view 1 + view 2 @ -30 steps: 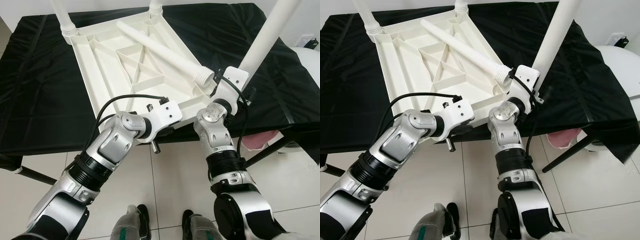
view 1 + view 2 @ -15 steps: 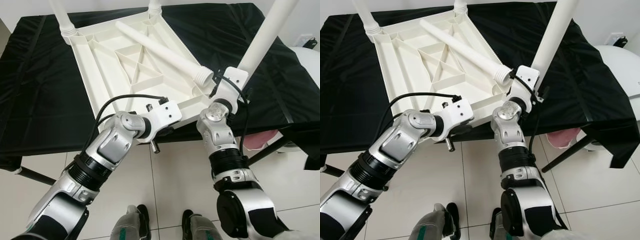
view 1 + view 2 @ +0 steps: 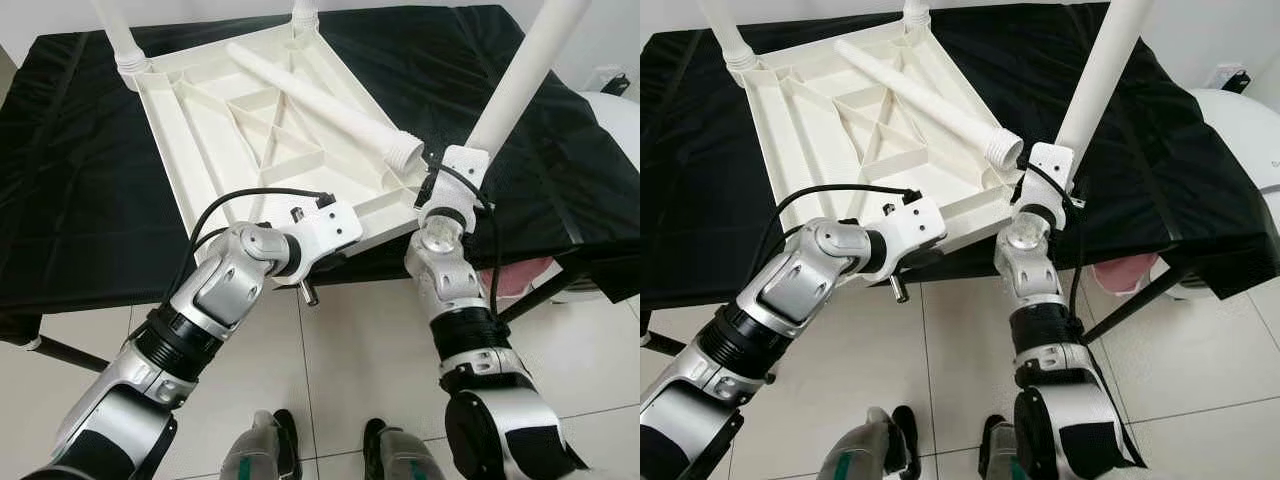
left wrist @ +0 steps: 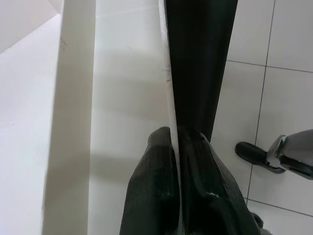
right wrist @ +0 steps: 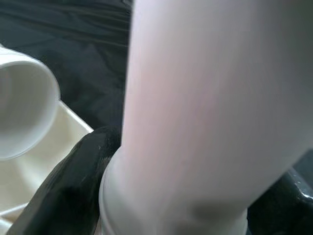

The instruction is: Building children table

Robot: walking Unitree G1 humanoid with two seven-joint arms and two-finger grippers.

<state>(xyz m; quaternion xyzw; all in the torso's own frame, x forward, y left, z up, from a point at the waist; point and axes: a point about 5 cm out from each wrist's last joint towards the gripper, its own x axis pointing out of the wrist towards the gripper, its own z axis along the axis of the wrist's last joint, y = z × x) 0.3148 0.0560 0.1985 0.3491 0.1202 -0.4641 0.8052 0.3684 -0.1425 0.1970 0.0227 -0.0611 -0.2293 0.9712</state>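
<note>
A white plastic table top (image 3: 250,140) lies upside down on the black-covered table (image 3: 70,200). Two white legs stand in its far corners (image 3: 115,35) (image 3: 305,10). A loose leg (image 3: 320,100) rests slantwise across the ribs, its threaded end near the near right corner. My right gripper (image 5: 181,196) is shut on a fourth leg (image 3: 520,80), held upright and leaning away just beside that corner. My left gripper (image 4: 175,147) is shut on the thin near rim of the table top, just inside the table's front edge.
A white rounded object (image 3: 620,110) stands at the far right, with something pink (image 3: 520,280) under the table there. Black table struts (image 3: 60,350) reach onto the tiled floor (image 3: 350,360). My feet (image 3: 270,450) stand close to the table's front edge.
My right forearm has swung a little to the right and the held leg's foot has settled slightly lower by the corner. The left gripper keeps its hold on the rim.
</note>
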